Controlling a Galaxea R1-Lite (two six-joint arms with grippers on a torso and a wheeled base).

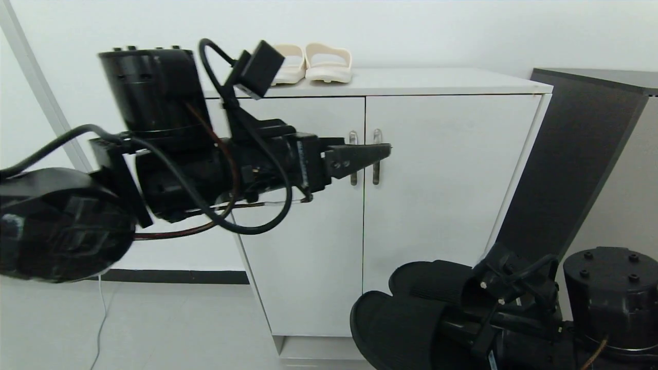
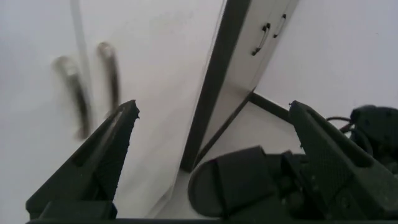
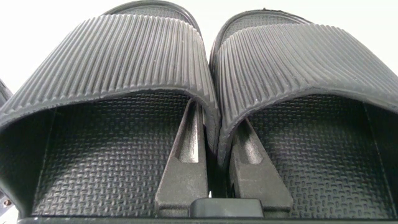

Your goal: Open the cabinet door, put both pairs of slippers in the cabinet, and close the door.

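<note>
Facing cabinet (image 1: 442, 205), head view: both doors are shut, so the opening step is not yet done. I judge that nothing has gone inside.
Top of cabinet, head view: the cream slippers (image 1: 313, 62) sit side by side towards the left, untouched.
Low right, head view: the black slippers (image 1: 411, 313) are off the floor in front of the right door, carried at the end of the right arm.
Door seam, head view: the left gripper (image 1: 370, 153) is level with the two handles (image 1: 377, 156) and in front of them. It is seen edge-on, so I cannot tell whether it touches them.
Jaws, left wrist view: the left gripper (image 2: 212, 109) is spread wide with nothing between its fingers. The handles (image 2: 109, 74) lie near one finger and seem apart from it. The black slippers (image 2: 242, 180) show below.
Jaws, right wrist view: the right gripper (image 3: 217, 130) is nearly closed, one finger inside each of the black slippers (image 3: 124, 81), pinching their two adjoining side walls together.
Left to do: as I judge it, pull a door open, put in the black slippers, fetch the cream slippers, close up.
</note>
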